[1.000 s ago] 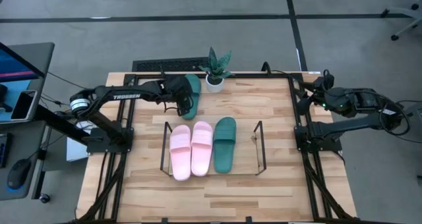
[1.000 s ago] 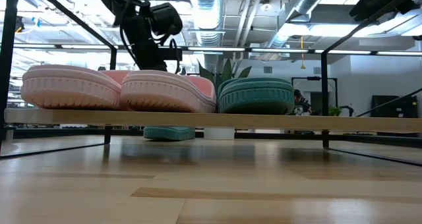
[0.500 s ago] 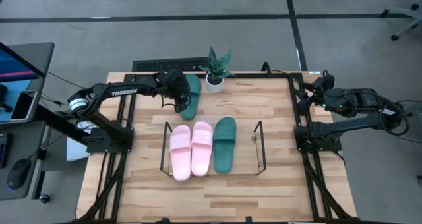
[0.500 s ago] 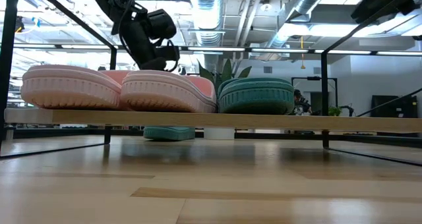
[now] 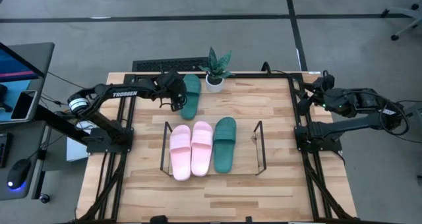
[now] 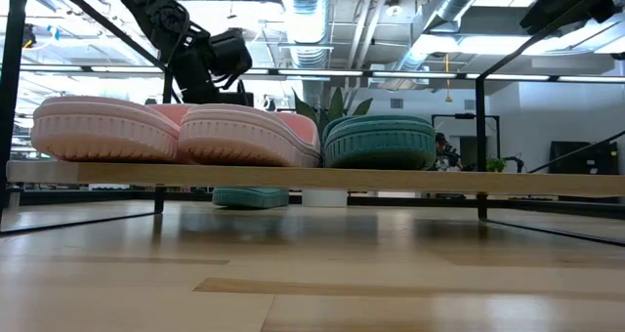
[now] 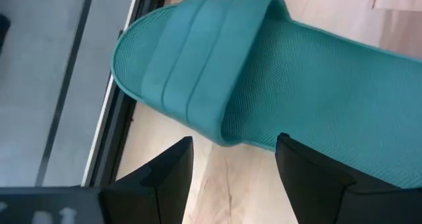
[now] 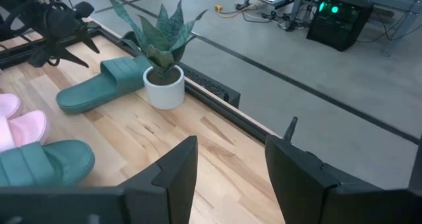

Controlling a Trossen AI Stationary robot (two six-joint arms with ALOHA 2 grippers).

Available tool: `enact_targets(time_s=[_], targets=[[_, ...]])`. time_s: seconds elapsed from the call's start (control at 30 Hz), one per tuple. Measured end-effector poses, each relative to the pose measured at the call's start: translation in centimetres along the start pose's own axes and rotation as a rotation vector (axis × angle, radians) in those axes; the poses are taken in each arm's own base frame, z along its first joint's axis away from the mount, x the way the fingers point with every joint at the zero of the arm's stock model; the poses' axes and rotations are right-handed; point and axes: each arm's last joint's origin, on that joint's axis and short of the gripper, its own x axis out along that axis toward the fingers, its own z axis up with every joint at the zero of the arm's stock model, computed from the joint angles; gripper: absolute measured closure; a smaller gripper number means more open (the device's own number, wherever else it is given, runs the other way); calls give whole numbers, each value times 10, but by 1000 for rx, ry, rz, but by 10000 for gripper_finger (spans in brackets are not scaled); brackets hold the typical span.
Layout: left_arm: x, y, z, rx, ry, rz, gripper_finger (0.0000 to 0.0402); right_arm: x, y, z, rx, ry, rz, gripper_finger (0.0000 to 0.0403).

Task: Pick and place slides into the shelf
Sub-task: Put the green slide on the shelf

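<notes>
Upper centre of the high view: one dark green slide (image 5: 190, 95) lying loose on the table, beside the potted plant (image 5: 215, 69). Left gripper (image 5: 173, 99) hovers at its strap end, jaws spread, holding nothing. Shelf (image 5: 258, 147) mid-frame carries two pink slides (image 5: 191, 149) and one green (fourth berth free). Right gripper (image 8: 227, 165) parked at right edge, jaws parted, empty. Risk: a grip on the strap edge alone may slip, or knock the plant.

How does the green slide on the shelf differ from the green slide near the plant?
The green slide on the shelf rests on the wire rack beside two pink slides; the green slide near the plant lies on the wooden table. The first lies straight across the rack, the second slightly angled. The left gripper, open, is at the second only. Both share colour and shape.
</notes>
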Motion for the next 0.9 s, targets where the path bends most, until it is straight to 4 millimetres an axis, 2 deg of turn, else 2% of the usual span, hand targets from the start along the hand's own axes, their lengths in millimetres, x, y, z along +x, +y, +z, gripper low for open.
enact_targets(time_s=[0.23,0.53,0.9], targets=[[5,0,2,-3,-20,11,198,0,0,0,0,0,0,234],[25,-4,1,-6,28,53,198,0,0,0,0,1,2,234],[25,0,8,-35,-37,97,198,0,0,0,0,0,2,234]])
